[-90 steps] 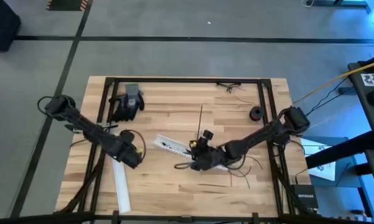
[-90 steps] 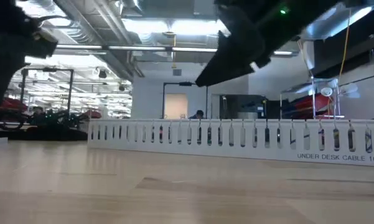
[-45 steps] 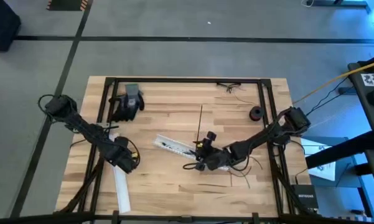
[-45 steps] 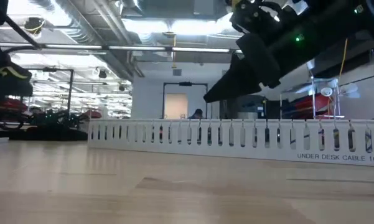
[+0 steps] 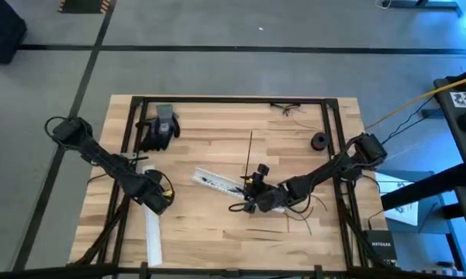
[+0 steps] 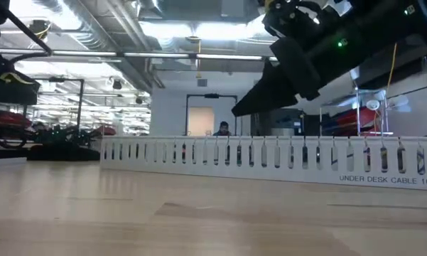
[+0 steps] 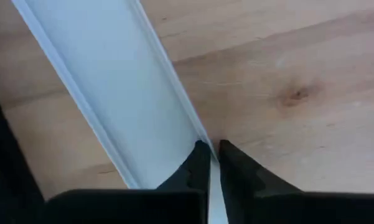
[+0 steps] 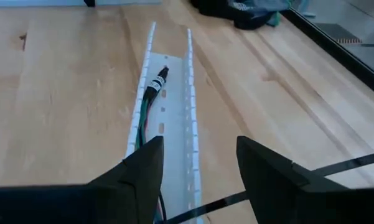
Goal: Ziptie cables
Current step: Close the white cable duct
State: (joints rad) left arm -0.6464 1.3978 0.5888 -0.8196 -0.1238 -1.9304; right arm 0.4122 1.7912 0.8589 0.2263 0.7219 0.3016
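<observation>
Across the wooden table (image 5: 217,232), the right gripper (image 8: 196,165) hangs wide open over the white slotted tray (image 8: 190,93) holding the cables (image 8: 150,102), lengthwise ahead, the ziptie (image 8: 336,165) just beside; left gripper (image 7: 210,155) nearly closed, far off.

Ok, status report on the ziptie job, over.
Left tool nearly shut at the flat white strip. Right tool open over the slotted channel, cables lying inside. Ziptie untouched on the table.

wooden table (image 5: 209,232) | slotted tray (image 5: 217,184) mid | flat white strip (image 5: 151,236) left | gloves, perhaps (image 5: 159,128)
</observation>
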